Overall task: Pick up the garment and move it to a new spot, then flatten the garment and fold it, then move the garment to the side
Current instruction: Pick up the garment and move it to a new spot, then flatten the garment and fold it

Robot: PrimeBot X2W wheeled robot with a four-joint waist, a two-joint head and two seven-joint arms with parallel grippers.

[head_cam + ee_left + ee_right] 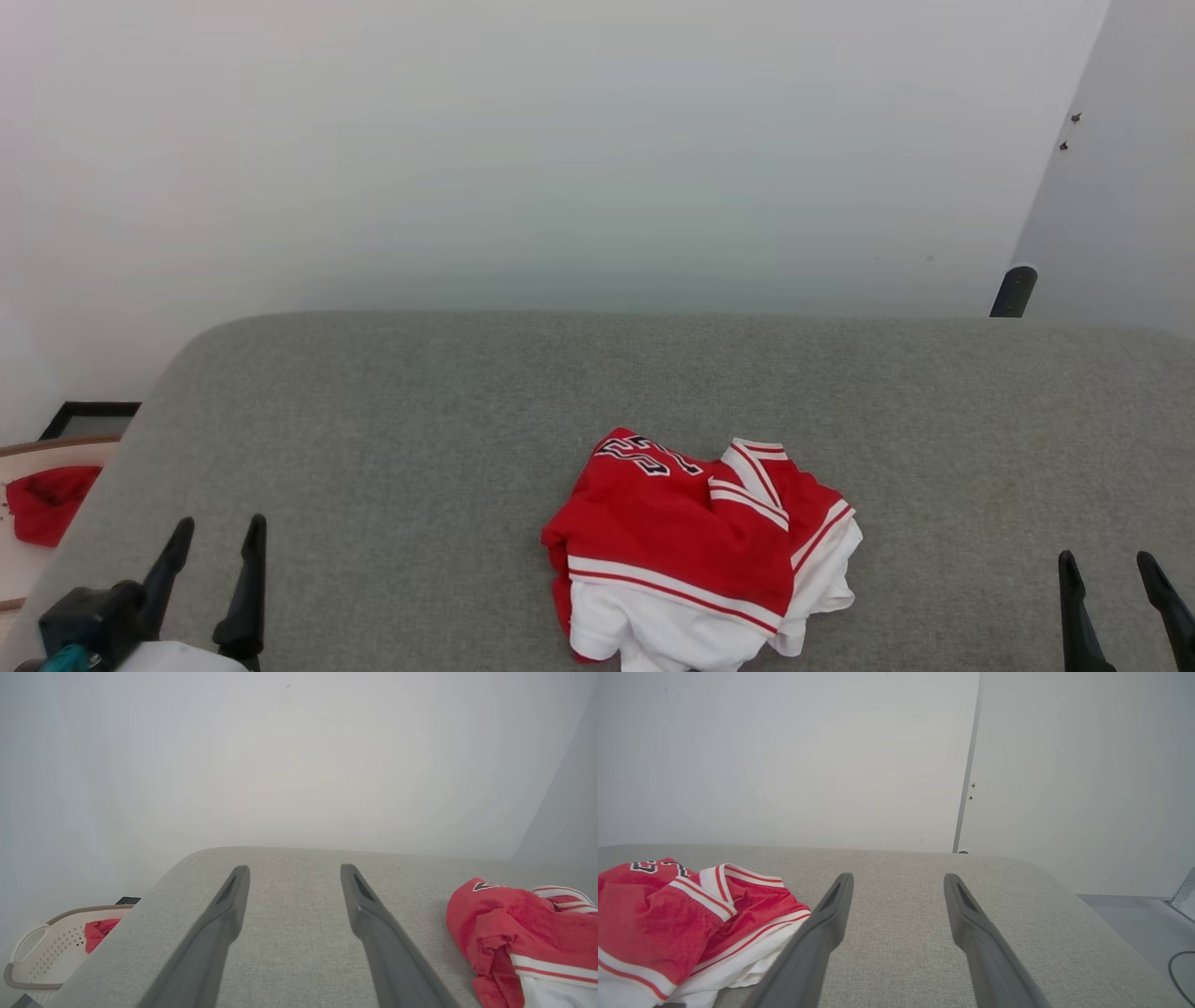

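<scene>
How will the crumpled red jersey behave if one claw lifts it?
Likely floppy: the jersey lies bunched in soft folds on the grey cushion, so it should unfurl and dangle. Probably light: the cloth looks thin. One pinch may lift only the top layer.

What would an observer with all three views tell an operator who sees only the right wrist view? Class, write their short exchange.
Operator: I see the garment bunched to the left of my right gripper. Where is the left gripper?
Observer: It hangs open over the grey surface, on the garment's other side, not touching it.
Operator: Is anything beyond that side of the surface?
Observer: Yes, a beige basket holding a small red cloth sits past the surface's left edge.
</scene>
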